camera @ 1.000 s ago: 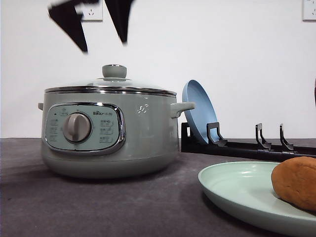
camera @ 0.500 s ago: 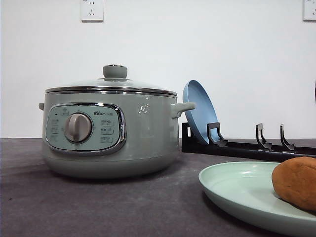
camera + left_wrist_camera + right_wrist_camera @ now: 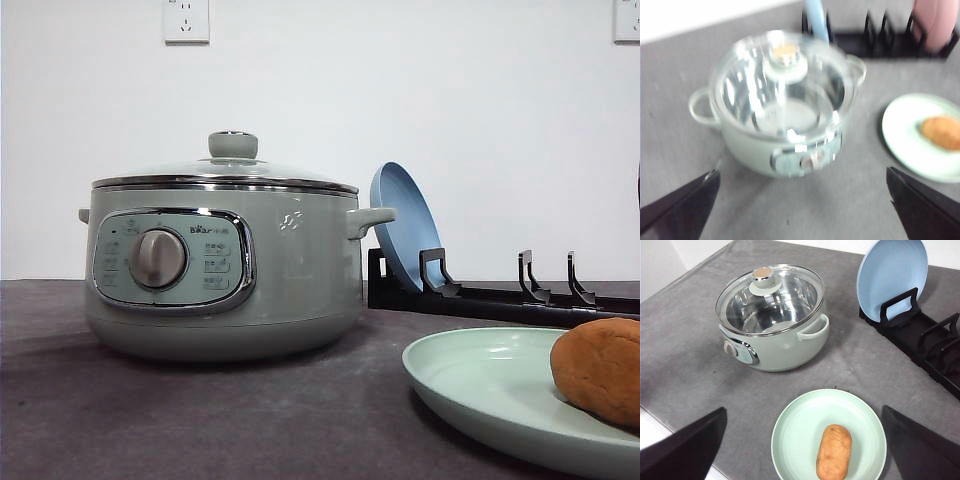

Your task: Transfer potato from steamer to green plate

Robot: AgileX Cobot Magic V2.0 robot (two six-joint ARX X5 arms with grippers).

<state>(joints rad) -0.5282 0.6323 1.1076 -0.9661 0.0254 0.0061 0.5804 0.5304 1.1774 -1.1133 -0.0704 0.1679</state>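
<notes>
The lumpy orange-brown potato [image 3: 834,451] already lies on the round pale green plate [image 3: 795,430], apart from the lidded sage-green steamer [image 3: 771,320]. Both grippers, left [image 3: 802,207] and right [image 3: 805,450], hang wide and empty above. The job looks done; nothing needs grabbing.

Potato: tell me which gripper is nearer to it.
Right. The right gripper hangs open almost directly over the potato on the green plate. The left gripper hangs open over the pot, the potato well off to one side.
</notes>
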